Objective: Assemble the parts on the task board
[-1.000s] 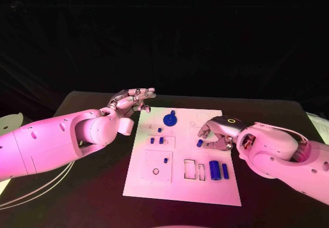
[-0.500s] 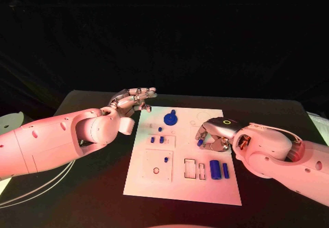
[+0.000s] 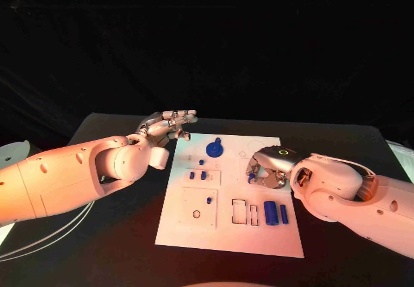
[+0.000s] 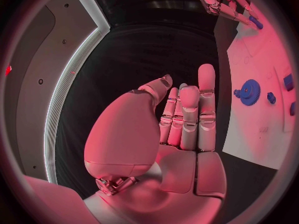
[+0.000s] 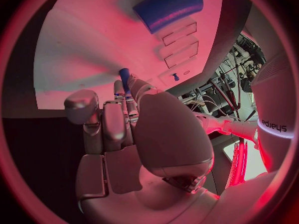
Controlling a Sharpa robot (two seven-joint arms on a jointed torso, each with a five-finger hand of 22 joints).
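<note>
The two blue cylinders (image 3: 276,213) lie near the front of the white board (image 3: 226,236), untouched. Just beyond, the right hand (image 3: 265,170) has crept toward the board's middle over the last second, its fingers pinching a small blue peg (image 3: 252,177) (likely headed for a socket). Farther back, the blue gear (image 3: 214,148) lies flat. The left hand (image 3: 166,126) hovers unchanged off the far left corner, fingers loose, holding nothing.

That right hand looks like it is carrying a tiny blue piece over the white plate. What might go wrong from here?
The right hand pinches a small blue part only at its fingertips, so it might slip and drop onto the task board. The two blue cylinders lie loose just beside that hand; a sweep could knock them. The left hand hovers off the board, too far to help.
</note>
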